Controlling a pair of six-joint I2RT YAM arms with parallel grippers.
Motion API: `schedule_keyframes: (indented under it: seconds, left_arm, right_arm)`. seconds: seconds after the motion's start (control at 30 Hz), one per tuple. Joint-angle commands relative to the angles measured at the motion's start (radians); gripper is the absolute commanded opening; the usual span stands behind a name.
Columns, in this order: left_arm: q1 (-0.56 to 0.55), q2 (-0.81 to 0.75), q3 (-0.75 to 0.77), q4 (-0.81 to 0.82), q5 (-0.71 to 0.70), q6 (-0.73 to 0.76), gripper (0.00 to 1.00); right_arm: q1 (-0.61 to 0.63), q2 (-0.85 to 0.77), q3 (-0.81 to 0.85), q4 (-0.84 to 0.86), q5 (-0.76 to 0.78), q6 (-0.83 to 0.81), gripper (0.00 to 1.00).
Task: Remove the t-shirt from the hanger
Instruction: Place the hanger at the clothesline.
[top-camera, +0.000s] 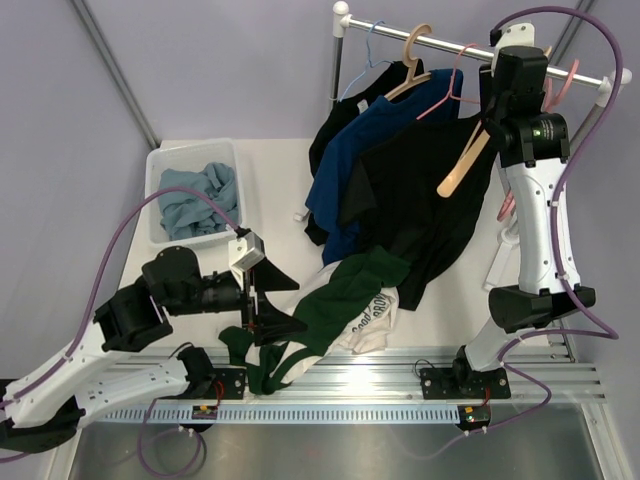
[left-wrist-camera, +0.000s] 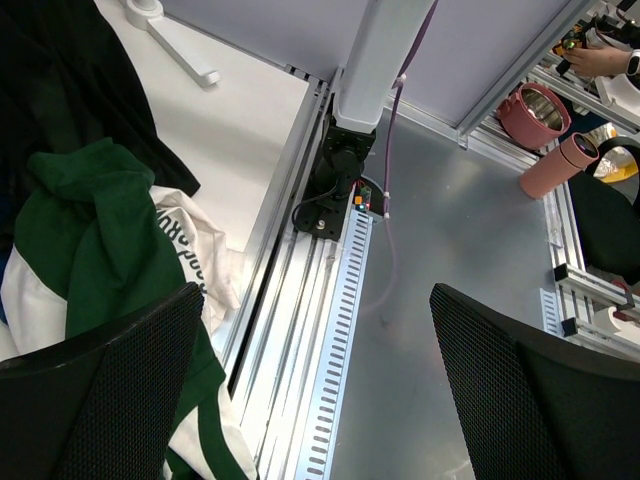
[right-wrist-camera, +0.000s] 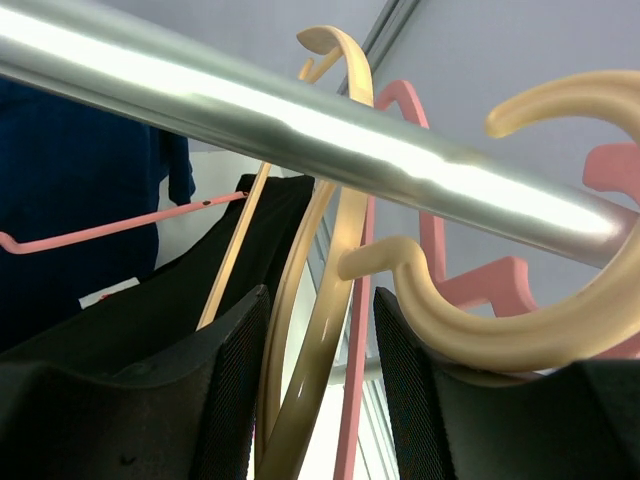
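Observation:
A green and white t-shirt (top-camera: 345, 300) (left-wrist-camera: 90, 230) lies crumpled on the table's near side, one end draped over the front rail. My left gripper (top-camera: 295, 303) (left-wrist-camera: 315, 300) is open beside it with nothing between its fingers. My right gripper (top-camera: 492, 118) (right-wrist-camera: 320, 295) is up at the clothes rail (top-camera: 480, 50) (right-wrist-camera: 300, 120), shut on the neck of a bare cream wooden hanger (top-camera: 462, 168) (right-wrist-camera: 330, 330) that slants down to the left. Behind the hanger a black t-shirt (top-camera: 420, 200) (right-wrist-camera: 150, 310) hangs and spreads onto the table.
A blue shirt (top-camera: 345, 170) (right-wrist-camera: 70, 170) and pink hangers (top-camera: 445, 95) (right-wrist-camera: 100, 228) also hang from the rail. A white bin (top-camera: 160, 170) holding a teal cloth (top-camera: 200, 200) stands at the back left. The aluminium frame (left-wrist-camera: 330, 330) runs along the near edge.

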Motion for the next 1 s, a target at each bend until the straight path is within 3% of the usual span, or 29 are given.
schedule_keyframes:
  seconds: [0.0, 0.6, 0.77, 0.8, 0.83, 0.97]
  left_arm:
    - [-0.001, 0.005, -0.003, 0.028, 0.023, 0.008, 0.98]
    - [-0.001, -0.031, -0.026, 0.043, 0.062, -0.016, 0.99]
    - [-0.001, -0.012, -0.012, 0.063, 0.077, -0.039, 0.99]
    - [-0.001, -0.011, -0.012, 0.066, 0.077, -0.041, 0.99]
    - [-0.001, -0.009, -0.011, 0.065, 0.077, -0.041, 0.99]
    - [-0.001, -0.009, -0.014, 0.071, 0.08, -0.044, 0.99]
  right_arm:
    - [-0.028, -0.007, -0.018, 0.035, -0.069, 0.011, 0.0]
    - [-0.052, 0.021, -0.115, 0.099, -0.113, 0.032, 0.01]
    - [-0.052, -0.017, -0.153, 0.138, -0.115, 0.026, 0.1]
    - [-0.052, -0.019, -0.155, 0.141, -0.115, 0.026, 0.22]
    - [-0.052, -0.02, -0.153, 0.141, -0.113, 0.027, 0.26]
    - [-0.052, -0.033, -0.152, 0.139, -0.121, 0.032, 0.32]
